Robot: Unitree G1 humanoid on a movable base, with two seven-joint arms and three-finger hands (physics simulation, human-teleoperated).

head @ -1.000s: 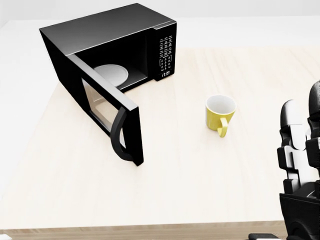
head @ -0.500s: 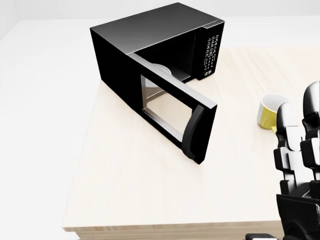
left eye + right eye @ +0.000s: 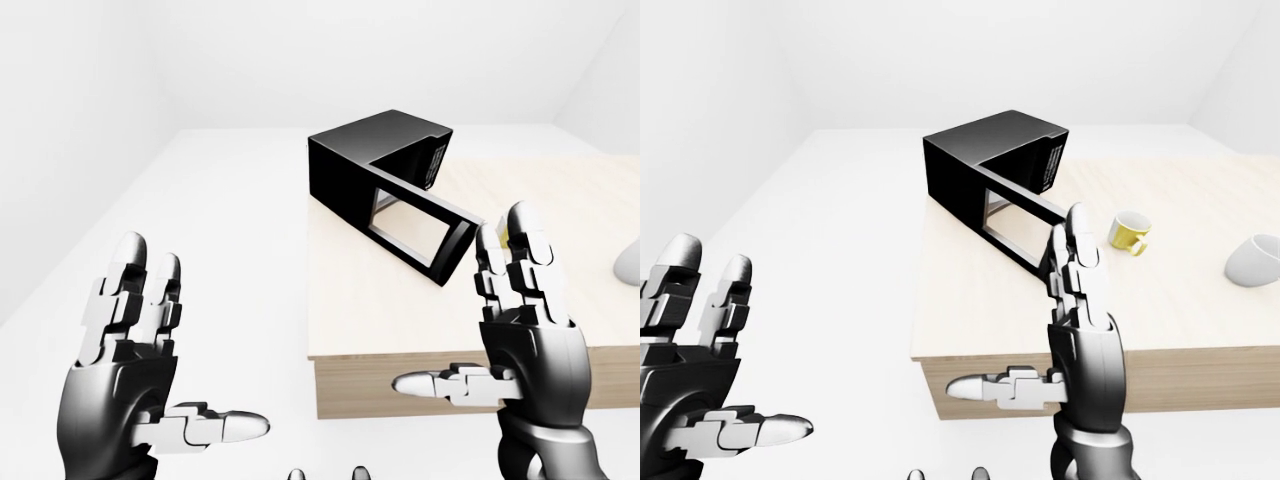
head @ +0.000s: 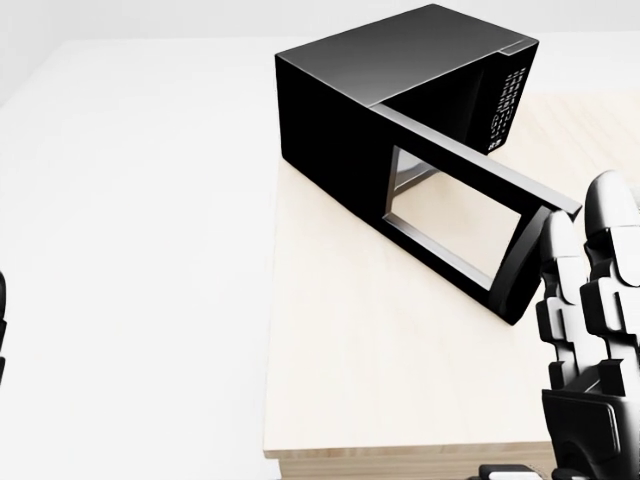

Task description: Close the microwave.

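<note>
approach step: microwave door not yet touched.
the microwave (image 4: 400,110) sits at the wooden table's (image 4: 350,380) left end, its door (image 4: 470,225) swung wide; right hand (image 3: 525,330) and left hand (image 3: 130,370) are raised, fingers spread, empty. next, i judge, the right palm must push the door shut.

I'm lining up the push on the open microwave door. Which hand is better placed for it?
Probably the right hand: it stands open, raised beside the free edge of the microwave door. The left hand, also open, hangs out over the floor, away from the table.
</note>
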